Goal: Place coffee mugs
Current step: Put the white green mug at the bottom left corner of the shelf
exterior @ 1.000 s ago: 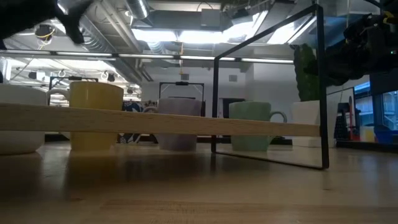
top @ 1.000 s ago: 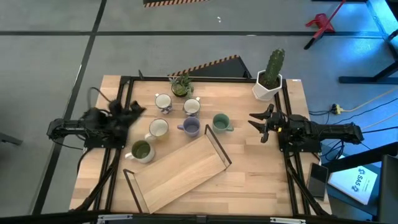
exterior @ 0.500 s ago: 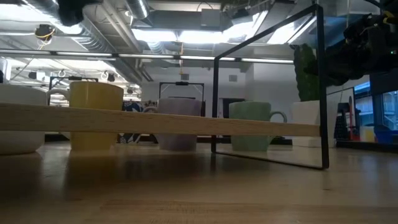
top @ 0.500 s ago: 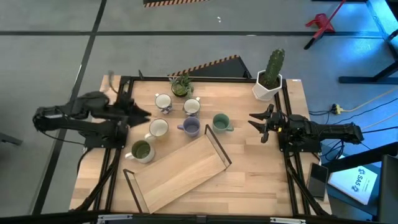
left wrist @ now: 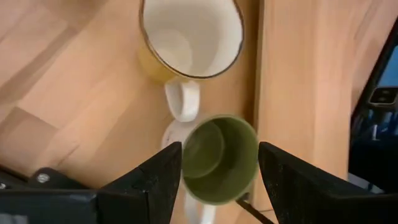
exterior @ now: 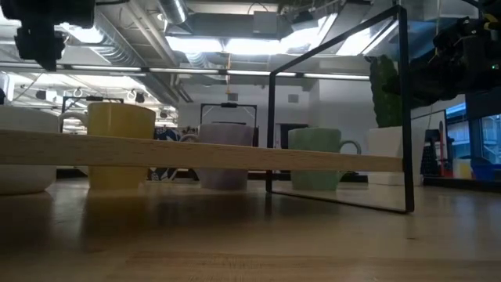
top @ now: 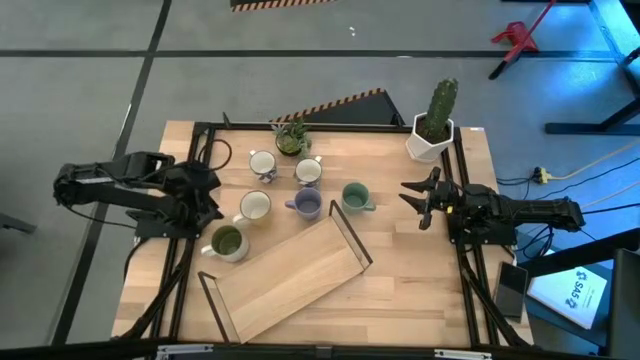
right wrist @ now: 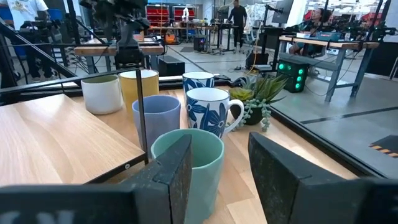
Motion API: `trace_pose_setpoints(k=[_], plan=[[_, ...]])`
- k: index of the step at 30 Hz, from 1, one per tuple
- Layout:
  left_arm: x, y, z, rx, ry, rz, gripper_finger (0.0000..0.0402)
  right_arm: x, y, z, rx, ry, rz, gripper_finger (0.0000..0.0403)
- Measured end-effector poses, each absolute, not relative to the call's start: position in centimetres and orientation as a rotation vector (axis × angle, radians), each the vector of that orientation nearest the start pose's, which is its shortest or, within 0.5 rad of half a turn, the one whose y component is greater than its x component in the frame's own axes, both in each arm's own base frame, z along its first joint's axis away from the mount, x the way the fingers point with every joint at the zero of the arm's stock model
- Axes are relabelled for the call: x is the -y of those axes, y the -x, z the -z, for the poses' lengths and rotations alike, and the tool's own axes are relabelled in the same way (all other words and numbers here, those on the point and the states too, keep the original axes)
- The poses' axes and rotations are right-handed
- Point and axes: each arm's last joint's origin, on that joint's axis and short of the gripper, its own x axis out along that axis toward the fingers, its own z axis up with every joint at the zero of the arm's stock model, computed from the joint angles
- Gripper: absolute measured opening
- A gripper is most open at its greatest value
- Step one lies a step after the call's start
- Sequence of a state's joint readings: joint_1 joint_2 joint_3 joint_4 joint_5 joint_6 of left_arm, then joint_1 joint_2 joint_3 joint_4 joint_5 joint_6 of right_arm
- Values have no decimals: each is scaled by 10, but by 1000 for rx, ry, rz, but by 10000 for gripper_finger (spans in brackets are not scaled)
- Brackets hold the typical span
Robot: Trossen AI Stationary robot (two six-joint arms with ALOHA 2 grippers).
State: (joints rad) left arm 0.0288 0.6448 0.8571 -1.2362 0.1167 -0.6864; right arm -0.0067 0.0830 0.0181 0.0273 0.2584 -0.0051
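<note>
Six mugs stand on their bases on the wooden table: an olive green mug, a cream mug, a lavender mug, a teal mug and two white mugs. My left gripper hangs open at the table's left side, pointing down. In its wrist view its fingers stand on either side of the olive green mug, above it and clear of it. My right gripper waits open at the table's right side, level, facing the teal mug.
A wooden tray with black wire end frames lies slanted across the table's near half, beside the olive mug. A cactus in a white pot and a small green plant stand at the far edge. Black frame rails run along the table's sides.
My left arm has lowered, and its gripper has tipped from roughly level to pointing down. It has drawn a little toward the table's near-left, over the olive green and cream mugs. The mugs have stayed in place.
</note>
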Motion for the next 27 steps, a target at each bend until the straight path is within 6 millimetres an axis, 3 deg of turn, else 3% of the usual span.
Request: trace_pose_setpoints(k=[9, 16, 27], plan=[[6, -86, -256, -1160, 660, -242, 208, 8, -101, -166, -38, 10, 265, 143], [11, -91, -242, -1146, 580, -245, 208, 8, -101, -166, -39, 13, 265, 143], [20, -110, -209, -1221, 538, -269, 208, 8, -101, -166, -39, 13, 265, 143]])
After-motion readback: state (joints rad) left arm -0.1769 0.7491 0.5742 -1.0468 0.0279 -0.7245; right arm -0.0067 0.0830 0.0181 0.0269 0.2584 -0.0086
